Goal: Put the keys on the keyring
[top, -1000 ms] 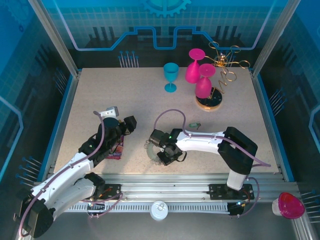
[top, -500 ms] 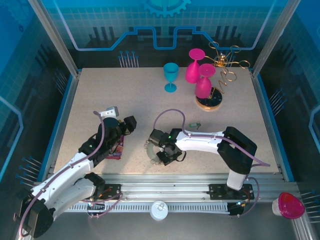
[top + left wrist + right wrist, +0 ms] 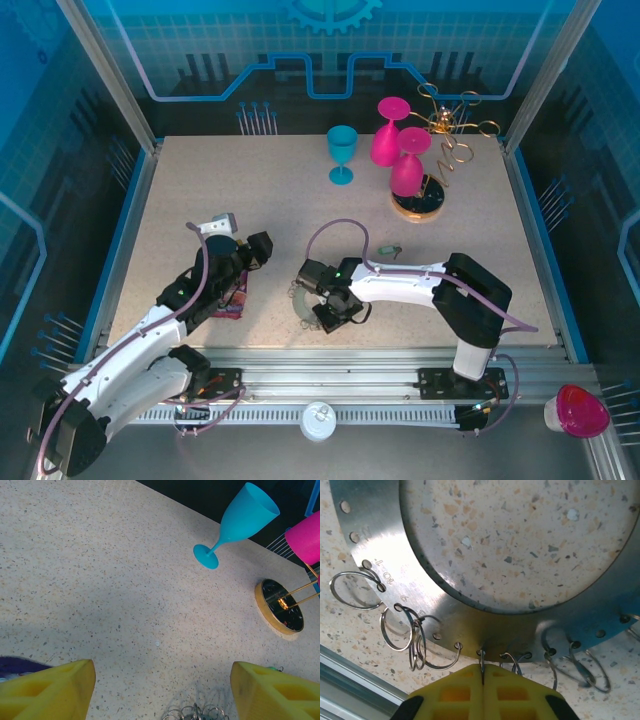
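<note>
Near the front edge of the table (image 3: 200, 180), just ahead of the two arm bases, your right gripper (image 3: 482, 670) is down on the keyring (image 3: 375, 545). You have its yellow fingers (image 3: 520, 690) pressed together with no gap between them, and one thin wire loop (image 3: 482, 662) from the ring's rim is pinched in the seam. The keyring lies flat on the speckled surface, its silvery band curving round a large hole. A row of small punched holes and more silvery loops fan out along the side toward the front rail. From above, you can see its left arc just beside the gripper head.

Your left gripper (image 3: 162, 672) hangs over bare tabletop to the left of the ring, its fingers spread wide with nothing between them. A few of the ring's loops show just below that gap. A dark purple object (image 3: 15, 664) lies beside the left finger; you cannot tell what it is.

The green-headed key (image 3: 390, 248) lies by itself on the table, behind the right arm's forearm and apart from the keyring. Far back stand a blue goblet (image 3: 341, 152), two pink goblets (image 3: 385, 130) and a gold wire stand (image 3: 420, 203) on a dark round base.
</note>
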Tool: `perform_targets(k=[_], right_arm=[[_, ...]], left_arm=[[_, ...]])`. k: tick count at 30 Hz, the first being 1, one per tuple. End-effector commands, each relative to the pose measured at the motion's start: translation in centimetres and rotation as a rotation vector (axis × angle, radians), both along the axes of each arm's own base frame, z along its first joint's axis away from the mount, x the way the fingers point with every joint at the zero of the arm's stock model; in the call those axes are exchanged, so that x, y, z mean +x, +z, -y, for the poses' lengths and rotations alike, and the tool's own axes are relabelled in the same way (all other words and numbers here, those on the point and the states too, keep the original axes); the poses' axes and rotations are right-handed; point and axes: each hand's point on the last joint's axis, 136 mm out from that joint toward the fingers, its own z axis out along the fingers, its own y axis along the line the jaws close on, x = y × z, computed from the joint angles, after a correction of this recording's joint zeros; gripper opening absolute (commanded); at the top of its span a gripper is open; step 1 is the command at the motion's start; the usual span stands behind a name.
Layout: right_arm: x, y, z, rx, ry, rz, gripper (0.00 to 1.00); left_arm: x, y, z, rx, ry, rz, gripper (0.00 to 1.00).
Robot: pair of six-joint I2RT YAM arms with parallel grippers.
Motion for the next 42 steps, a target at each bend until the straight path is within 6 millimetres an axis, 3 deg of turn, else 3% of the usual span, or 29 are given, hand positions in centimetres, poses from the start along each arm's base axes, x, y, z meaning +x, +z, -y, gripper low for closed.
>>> perform_targets(k=[1,11,22,31,39,42], right_arm=[[0.2,1.6,0.0,-0.002,0.010,0.039,0.00],[3.3,7.3,0.2,0.150,0.114,0.275,0.00],[7.3,15.5,0.3,0.487,0.322,0.531,0.00],[7.5,19.9,0.1,0.680,0.516,0.703,0.00],[6.0,22.8,-0.8,0.785,0.732,0.845,0.00],[5.7,22.3,-0.9,0.789,0.770,0.866,0.00]], left_arm=[[0.1,1.6,-0.5,0.013,0.012,0.033,0.72],[-0.2,4.2,0.0,0.133,-0.095,0.155,0.72],[-1.4,7.3,5.1,0.275,-0.476,0.328,0.69],[-3.4,7.5,10.6,0.319,-0.876,0.402,0.56],[-5.5,7.3,13.4,0.313,-1.119,0.532,0.48],[-6.6,7.1,14.0,0.304,-1.195,0.577,0.43]])
